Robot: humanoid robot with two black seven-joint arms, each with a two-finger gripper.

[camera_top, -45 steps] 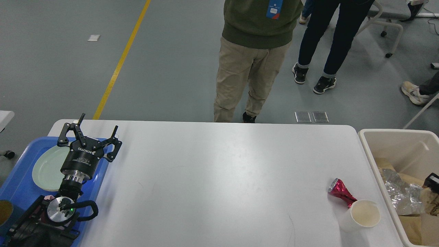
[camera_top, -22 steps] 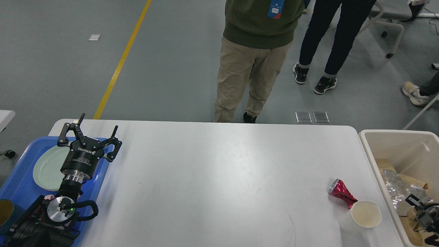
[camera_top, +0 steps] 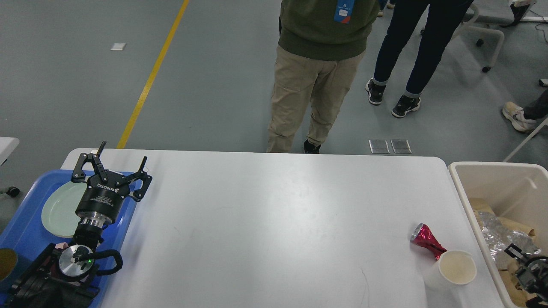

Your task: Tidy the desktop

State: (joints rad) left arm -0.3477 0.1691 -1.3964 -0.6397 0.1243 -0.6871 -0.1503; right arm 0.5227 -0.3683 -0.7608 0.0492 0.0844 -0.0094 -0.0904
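While the desktop waits to be cleared: the two arms sit at opposite ends, one over each container.
Desktop: the desktop (camera_top: 265,222) fills the middle of the view, white and mostly bare, with its far edge near the standing people.
Left gripper: the left gripper (camera_top: 112,164) hovers at the far left, over the right rim of the blue tray (camera_top: 25,231); its fingers are spread wide and hold nothing.
Tray contents: a pale green plate (camera_top: 62,209) lies flat in the tray, so I judge that dishes are collected there.
Right gripper: the right gripper (camera_top: 524,267) shows only partly at the near right, over the beige bin (camera_top: 492,171); it is dark and small, so I cannot tell if it is open or closed.
Bin contents: crumpled foil (camera_top: 496,235) and brown paper lie inside, so the bin seems to be for rubbish.
Things left: a crushed red can (camera_top: 426,241) lies on its side and touches a white paper cup (camera_top: 451,271), which stands upright.
Edges: both things are near the right edge, just beside the bin wall, and the cup is close to the near edge too.
Open room: the whole middle is free, so the right arm probably has the shorter way to them.
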